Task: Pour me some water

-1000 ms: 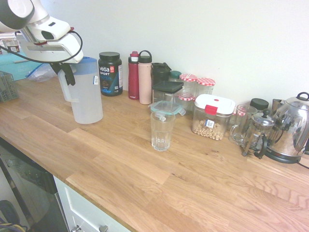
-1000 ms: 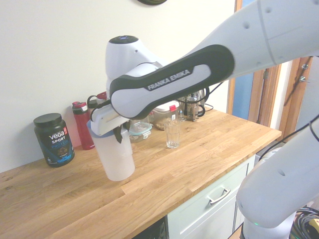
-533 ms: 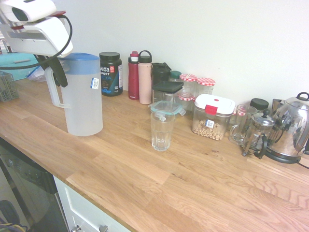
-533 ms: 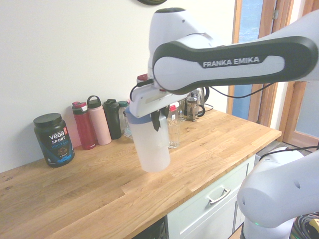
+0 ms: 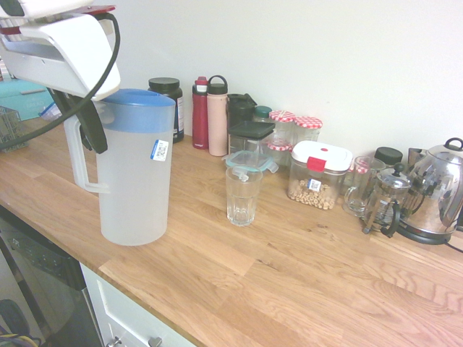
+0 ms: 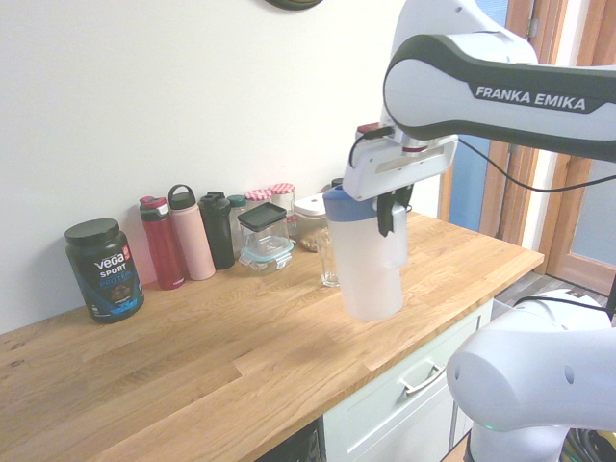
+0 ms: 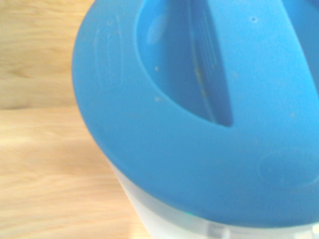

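A tall frosted-white jug [image 5: 134,170] with a blue lid [image 7: 199,114] is held upright, close over the wooden counter [image 5: 289,275]. My gripper [image 5: 85,119] is shut on the side handle [image 5: 74,155]. In the second exterior view the jug [image 6: 368,255] is near the counter's front edge, and the gripper [image 6: 392,210] holds it just below the lid. The water itself cannot be made out through the frosted wall. A clear drinking glass [image 5: 242,195] stands upright on the counter to the jug's right, a short gap away. That glass [image 6: 329,260] is half hidden behind the jug in the second exterior view.
Along the wall stand a black protein tub [image 5: 168,101], a red bottle [image 5: 200,112], a pink bottle [image 5: 217,116], several jars, a white-lidded container [image 5: 318,173], a glass mug [image 5: 359,186], a French press [image 5: 387,199] and a steel kettle [image 5: 434,191].
The arm has carried the jug from the back left of the counter forward and toward the glass, keeping it upright. The grip on the handle has not changed.
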### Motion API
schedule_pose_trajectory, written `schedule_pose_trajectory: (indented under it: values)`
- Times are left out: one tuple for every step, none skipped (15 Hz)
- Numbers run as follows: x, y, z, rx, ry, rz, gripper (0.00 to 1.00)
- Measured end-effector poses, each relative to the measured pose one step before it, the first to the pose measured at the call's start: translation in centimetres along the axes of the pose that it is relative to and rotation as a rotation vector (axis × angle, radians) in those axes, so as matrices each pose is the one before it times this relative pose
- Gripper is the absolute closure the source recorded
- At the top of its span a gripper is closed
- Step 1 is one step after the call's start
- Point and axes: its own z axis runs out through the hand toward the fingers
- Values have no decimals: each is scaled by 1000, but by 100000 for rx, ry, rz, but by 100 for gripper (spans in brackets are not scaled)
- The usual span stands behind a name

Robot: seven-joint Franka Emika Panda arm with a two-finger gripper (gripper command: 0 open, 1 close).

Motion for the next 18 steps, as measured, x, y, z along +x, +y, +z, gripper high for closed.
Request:
schedule_pose_trajectory:
  values:
    - [998, 1350, 51, 32, -531, 360, 100]
    - [975, 1238, 126, 350, -610, -539, 100]
    - [952, 1147, 209, 425, -669, -1055, 100]
    - [1060, 1089, 324, 451, -480, -1518, 100]
    - [1301, 1150, 512, 174, -580, -3059, 100]
    - [1593, 1245, 766, -471, -1353, -4557, 100]
    - [1569, 1103, 767, -952, -2173, -4899, 100]
    - [1515, 855, 660, -1093, -2145, -5287, 100]
    - [1287, 787, 484, -1281, -1573, -5615, 100]
    - [1094, 758, 345, -1437, -608, -6117, 100]
    - [950, 483, 102, -1011, -192, -5474, 100]
    - [893, 446, -32, -150, -422, -4656, 100]
    - [1025, 498, -76, -228, -509, -3499, 100]
    - [1174, 576, -94, -612, -584, -1949, 100]
    - [1378, 662, -58, -865, -1133, -1634, 100]
    - [1689, 569, 20, -1405, -1744, -1424, 100]
    - [1783, 444, 196, -1881, -2082, -1114, 100]
    - [1744, 342, 464, -1951, -2445, -1204, 100]
